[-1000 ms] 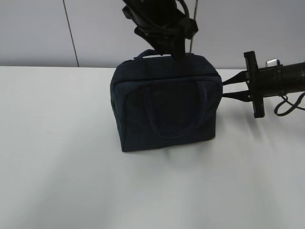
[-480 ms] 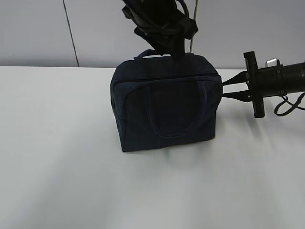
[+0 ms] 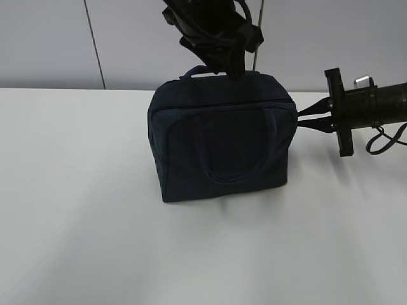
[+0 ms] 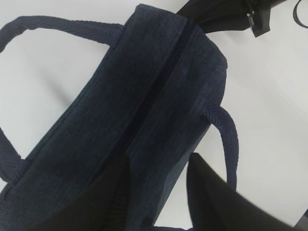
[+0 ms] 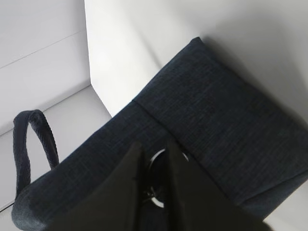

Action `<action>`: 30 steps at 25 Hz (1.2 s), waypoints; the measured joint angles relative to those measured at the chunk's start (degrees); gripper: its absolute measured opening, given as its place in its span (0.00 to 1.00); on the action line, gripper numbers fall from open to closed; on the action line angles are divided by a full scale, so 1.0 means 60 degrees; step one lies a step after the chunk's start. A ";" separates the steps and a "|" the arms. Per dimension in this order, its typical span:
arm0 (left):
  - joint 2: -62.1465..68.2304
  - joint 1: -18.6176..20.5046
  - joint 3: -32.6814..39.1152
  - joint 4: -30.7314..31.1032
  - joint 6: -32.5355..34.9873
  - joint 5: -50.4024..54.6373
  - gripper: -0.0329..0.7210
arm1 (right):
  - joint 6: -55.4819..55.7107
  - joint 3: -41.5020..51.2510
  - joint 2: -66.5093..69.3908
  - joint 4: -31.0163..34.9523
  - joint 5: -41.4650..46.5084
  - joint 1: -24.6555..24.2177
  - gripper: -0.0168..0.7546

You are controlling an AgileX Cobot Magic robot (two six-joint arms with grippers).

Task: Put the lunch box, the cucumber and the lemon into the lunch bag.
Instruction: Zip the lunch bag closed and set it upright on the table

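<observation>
The dark navy lunch bag stands upright on the white table, its zip running closed along the top. My left gripper comes down from above and hangs over the bag's top; its jaws are open, with a white gap between the right finger and the fabric. My right gripper reaches in from the right at the bag's end. In the right wrist view its fingers are closing around the metal ring pull. The lunch box, cucumber and lemon are out of view.
The white table stretches bare to the left of and in front of the bag. A grey panelled wall stands close behind. One loop handle lies flat on the bag's front, and the other arches off the far side.
The right gripper's fingers have narrowed onto the ring pull at the bag's right end. The left gripper has closed slightly. The bag and both arms have hardly moved.
</observation>
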 joint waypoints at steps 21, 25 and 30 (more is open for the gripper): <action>0.0000 0.0000 0.0000 0.0038 0.0000 0.0000 0.36 | -0.1390 0.0000 -0.0238 -0.0328 -0.0075 0.0000 0.02; 0.0000 0.0000 0.0000 0.0038 0.0000 0.0000 0.36 | -0.1562 0.0000 -0.0460 -0.0834 -0.0518 0.0000 0.02; 0.0000 0.0000 0.0000 0.0004 0.0039 0.0000 0.36 | -0.1777 0.0000 -0.0861 -0.1270 -0.1222 0.0000 0.02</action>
